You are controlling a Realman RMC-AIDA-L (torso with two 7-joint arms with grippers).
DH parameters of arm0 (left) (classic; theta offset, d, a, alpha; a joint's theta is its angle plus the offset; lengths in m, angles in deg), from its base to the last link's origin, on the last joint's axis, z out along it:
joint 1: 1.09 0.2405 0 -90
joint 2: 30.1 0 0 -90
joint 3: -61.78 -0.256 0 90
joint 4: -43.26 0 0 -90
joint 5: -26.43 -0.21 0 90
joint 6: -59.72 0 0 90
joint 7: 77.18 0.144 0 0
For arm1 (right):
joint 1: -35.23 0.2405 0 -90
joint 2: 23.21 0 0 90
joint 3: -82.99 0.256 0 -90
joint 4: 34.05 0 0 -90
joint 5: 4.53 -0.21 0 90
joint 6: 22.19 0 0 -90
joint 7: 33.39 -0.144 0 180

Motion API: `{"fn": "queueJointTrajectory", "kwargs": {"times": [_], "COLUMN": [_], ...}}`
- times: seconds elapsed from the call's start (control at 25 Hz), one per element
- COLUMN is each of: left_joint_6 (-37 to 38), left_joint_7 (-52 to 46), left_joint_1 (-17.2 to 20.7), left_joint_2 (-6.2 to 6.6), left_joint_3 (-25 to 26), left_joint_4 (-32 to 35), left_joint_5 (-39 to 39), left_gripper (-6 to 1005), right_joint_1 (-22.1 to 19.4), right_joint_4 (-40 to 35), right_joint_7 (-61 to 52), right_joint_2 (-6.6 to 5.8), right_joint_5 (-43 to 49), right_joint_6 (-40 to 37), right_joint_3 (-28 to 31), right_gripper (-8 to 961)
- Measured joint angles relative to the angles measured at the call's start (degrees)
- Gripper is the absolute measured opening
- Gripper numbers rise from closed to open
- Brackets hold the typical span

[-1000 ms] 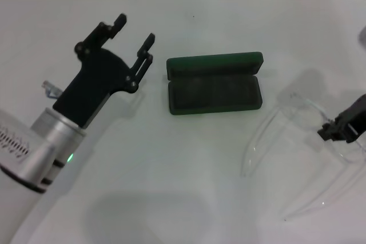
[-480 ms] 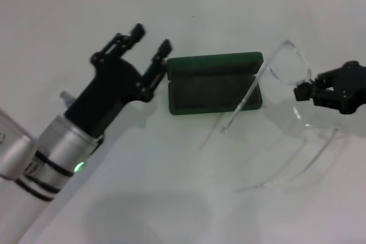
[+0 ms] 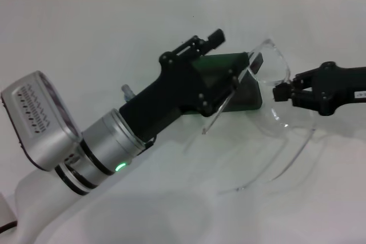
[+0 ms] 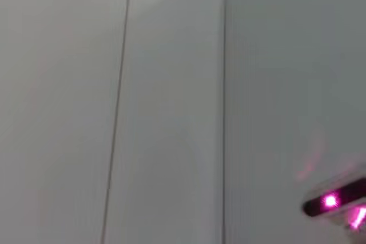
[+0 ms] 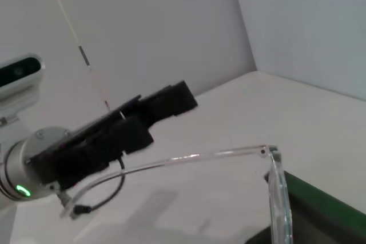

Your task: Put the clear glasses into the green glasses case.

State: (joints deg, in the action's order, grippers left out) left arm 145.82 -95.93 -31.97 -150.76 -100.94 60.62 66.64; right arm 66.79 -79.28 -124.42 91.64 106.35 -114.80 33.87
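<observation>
The green glasses case [image 3: 250, 94] lies open on the white table, largely hidden behind my left gripper [image 3: 235, 48]. That gripper hovers over the case with its fingers open and nothing in them. My right gripper [image 3: 282, 92] is shut on the clear glasses [image 3: 273, 61] at the lens's edge, just right of the case. It holds them above the table, lens up. One thin arm slants down past the left gripper's fingers, and the other curves toward the front. The right wrist view shows the glasses arm [image 5: 200, 155], the case's green edge [image 5: 326, 205] and the left gripper [image 5: 171, 100].
The white table [image 3: 86, 38] ends at a tiled wall at the back. My left arm's silver wrist section [image 3: 103, 152] stretches diagonally across the front left. The left wrist view shows only pale wall panels and a pink light [image 4: 329, 201].
My left arm has swung right, from beside the case to over it. My right gripper has carried the glasses up and left until they stand at the case's right end.
</observation>
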Motion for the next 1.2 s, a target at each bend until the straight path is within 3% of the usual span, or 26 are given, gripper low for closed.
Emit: {"fn": "queueJointTrajectory", "kwargs": {"times": [0.12,0.72,1.2], "left_joint_6": [-0.68,-5.10,-3.82], "left_joint_7": [0.09,2.49,2.49], "left_joint_1": [0.02,1.40,2.30], "left_joint_2": [-0.11,-0.10,0.09], "left_joint_3": [-0.02,0.12,0.48], "left_joint_4": [0.15,2.23,2.05], "left_joint_5": [-1.23,-2.47,-2.10], "left_gripper": [532,532,532], "right_joint_1": [0.72,7.60,6.60], "right_joint_4": [0.85,9.88,9.76], "right_joint_7": [0.08,-0.95,-2.56], "right_joint_2": [0.57,0.47,-0.15], "right_joint_5": [-0.63,-2.73,-2.70], "right_joint_6": [0.00,-4.42,-4.37], "right_joint_3": [-0.31,-0.64,-0.14], "right_gripper": [120,120,119]}}
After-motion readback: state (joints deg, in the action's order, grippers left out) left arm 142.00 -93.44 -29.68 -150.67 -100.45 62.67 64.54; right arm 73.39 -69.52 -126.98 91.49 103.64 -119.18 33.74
